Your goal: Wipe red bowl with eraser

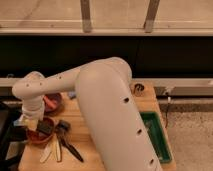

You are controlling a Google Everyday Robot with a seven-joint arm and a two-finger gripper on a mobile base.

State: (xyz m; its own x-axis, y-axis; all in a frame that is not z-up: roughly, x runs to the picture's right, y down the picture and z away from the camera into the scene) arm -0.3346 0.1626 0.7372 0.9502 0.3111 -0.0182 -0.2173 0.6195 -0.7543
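One high view looks down past the near arm [110, 110] onto the table [149, 103]; the hand [34, 123] sits lower left.

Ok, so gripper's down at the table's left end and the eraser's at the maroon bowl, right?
Not quite. The camera view shows the eraser at the red bowl, not the maroon bowl behind it. The gripper is down at the left end of the table, as you said.
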